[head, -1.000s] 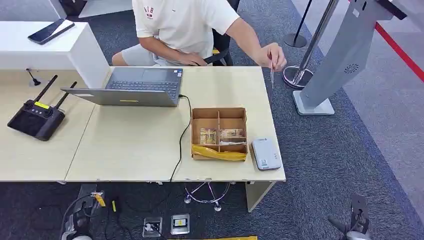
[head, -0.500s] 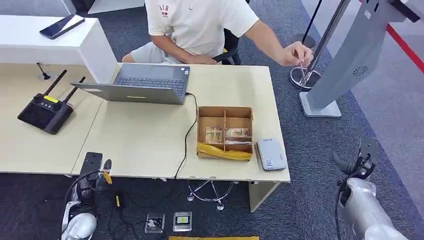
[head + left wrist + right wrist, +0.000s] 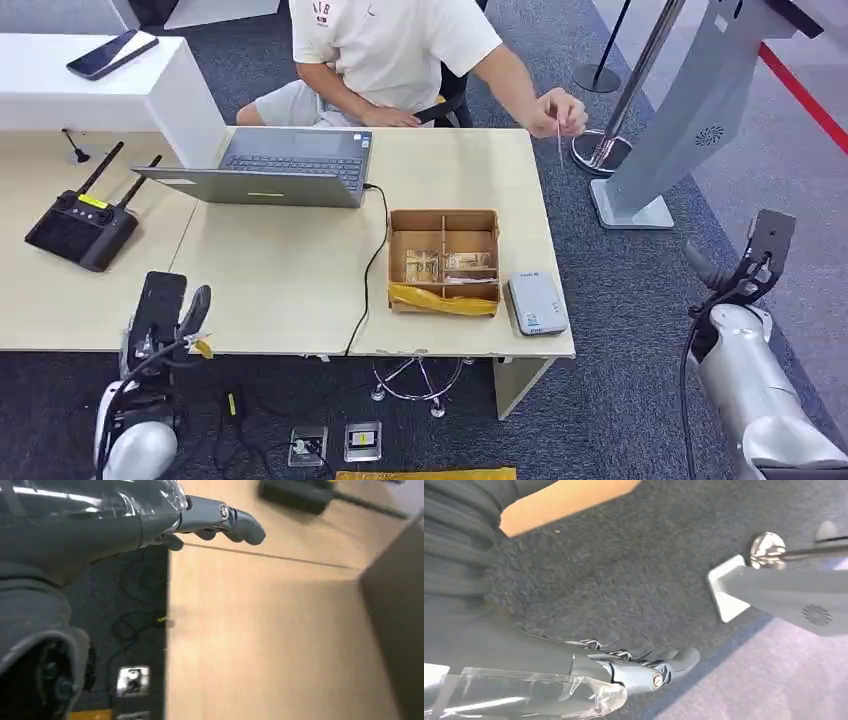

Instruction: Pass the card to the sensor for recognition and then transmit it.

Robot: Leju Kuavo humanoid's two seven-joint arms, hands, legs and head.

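Observation:
A person seated behind the desk holds a thin card (image 3: 558, 138) upright past the desk's far right corner. The grey sensor box (image 3: 536, 303) lies near the front right corner of the desk (image 3: 280, 290). Beside it stands a partitioned cardboard box (image 3: 443, 226) with cards (image 3: 445, 266) in its front compartments. My left hand (image 3: 165, 315) hangs over the desk's front edge, fingers spread and holding nothing; the left wrist view shows its fingers (image 3: 220, 524) straight above the desk (image 3: 280, 645). My right hand (image 3: 760, 250) is raised over the carpet right of the desk, its fingers (image 3: 659, 666) extended and holding nothing.
An open laptop (image 3: 270, 168) sits at the back of the desk, its cable running off the front edge. A black remote with antennas (image 3: 80, 228) lies at the left. A grey kiosk stand (image 3: 690, 110) and stanchion base (image 3: 600, 150) stand on the carpet at the right.
Both arms have risen further into the head view; the left hand now reaches the desk's front edge. The view shifted a little. The person's hand with the card drew back slightly toward the desk.

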